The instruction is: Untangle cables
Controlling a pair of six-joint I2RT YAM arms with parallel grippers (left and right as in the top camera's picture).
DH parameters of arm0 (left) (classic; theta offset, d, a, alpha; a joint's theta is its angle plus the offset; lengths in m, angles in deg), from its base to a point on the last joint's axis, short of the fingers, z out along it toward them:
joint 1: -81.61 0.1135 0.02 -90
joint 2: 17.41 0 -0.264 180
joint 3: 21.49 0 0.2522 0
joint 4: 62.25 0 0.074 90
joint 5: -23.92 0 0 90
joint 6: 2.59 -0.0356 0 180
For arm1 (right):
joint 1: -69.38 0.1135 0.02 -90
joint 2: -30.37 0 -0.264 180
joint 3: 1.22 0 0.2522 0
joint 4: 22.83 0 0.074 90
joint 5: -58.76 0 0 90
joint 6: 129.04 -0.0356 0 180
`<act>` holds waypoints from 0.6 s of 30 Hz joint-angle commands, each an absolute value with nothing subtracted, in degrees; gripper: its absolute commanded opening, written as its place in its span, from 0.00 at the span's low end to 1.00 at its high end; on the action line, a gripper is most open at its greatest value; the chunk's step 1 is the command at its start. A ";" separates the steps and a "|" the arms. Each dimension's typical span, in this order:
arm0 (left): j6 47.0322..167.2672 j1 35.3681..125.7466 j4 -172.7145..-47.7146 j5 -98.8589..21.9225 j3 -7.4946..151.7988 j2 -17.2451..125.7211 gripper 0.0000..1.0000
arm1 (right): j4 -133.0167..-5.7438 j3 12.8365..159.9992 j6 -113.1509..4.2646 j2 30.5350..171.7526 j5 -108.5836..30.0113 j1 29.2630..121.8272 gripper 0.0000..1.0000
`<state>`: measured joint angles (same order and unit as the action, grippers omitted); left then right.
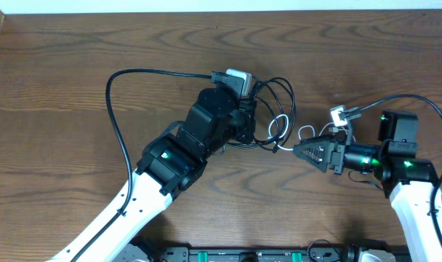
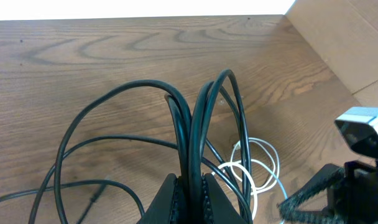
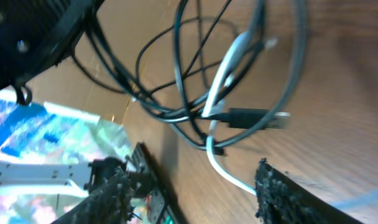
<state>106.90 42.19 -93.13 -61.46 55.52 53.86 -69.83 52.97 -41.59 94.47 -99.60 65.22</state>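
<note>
Two black cables (image 1: 282, 98) hang in tangled loops above the table's middle. My left gripper (image 1: 248, 121) is shut on a bunch of their strands (image 2: 190, 134), which rise straight up from its jaws (image 2: 189, 190) in the left wrist view. A thin white cable (image 1: 285, 140) coils beside them (image 2: 265, 163), and its white plug (image 1: 338, 115) lies further right. My right gripper (image 1: 296, 150) points left at the coil, open. In its own view the white cable (image 3: 221, 163) hangs in the air between its spread fingers (image 3: 192, 186) without touching them. A black plug (image 3: 254, 117) hangs among the strands.
The left arm's thick black wire (image 1: 112, 102) arcs over the table to its wrist camera (image 1: 235, 77). The right arm's wire (image 1: 424, 102) loops at the far right. A rack (image 1: 243, 255) runs along the front edge. Bare wood lies to the left and back.
</note>
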 commanded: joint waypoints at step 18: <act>105.85 42.30 -93.05 -58.73 55.82 53.70 0.07 | -67.75 53.34 -49.53 94.01 -91.69 68.04 0.57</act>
<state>106.81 42.17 -93.40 -59.71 55.52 53.86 -68.01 52.97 -48.59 94.47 -92.91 67.67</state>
